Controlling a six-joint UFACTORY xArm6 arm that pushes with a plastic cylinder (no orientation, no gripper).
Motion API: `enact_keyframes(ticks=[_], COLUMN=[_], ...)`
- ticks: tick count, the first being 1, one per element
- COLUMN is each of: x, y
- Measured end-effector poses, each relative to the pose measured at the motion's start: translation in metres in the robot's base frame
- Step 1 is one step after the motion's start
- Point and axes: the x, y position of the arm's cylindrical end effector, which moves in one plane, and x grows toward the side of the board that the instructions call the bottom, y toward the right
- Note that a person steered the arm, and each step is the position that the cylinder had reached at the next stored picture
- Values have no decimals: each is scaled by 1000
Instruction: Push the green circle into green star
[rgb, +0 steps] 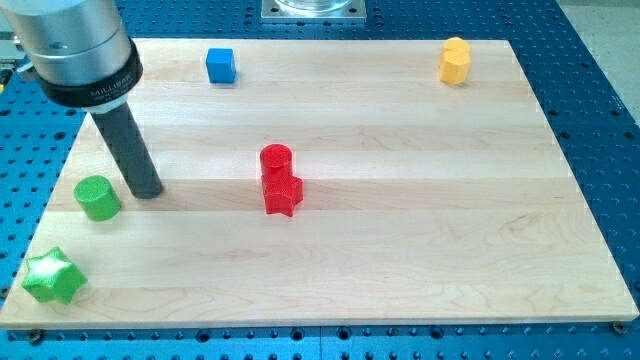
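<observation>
1. There was only one camera, so no second view shared anything with it.
2. It sat high up and looked down at a slant on the wooden board (400, 250).
3. It stood by the board's near edge, which lay along the view's bottom; the far edge lay along the view's top.
4. It was close enough that the board filled almost the whole view, with all four corners inside or just at the edge.
5. A strip of blue table (600, 120) showed around it.
</observation>
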Motion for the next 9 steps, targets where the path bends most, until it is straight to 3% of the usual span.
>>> enact_keyframes(ticks=[2, 3, 4, 5, 9], x=[34, 13, 28, 58, 64], y=[-42, -54, -80, -75, -100])
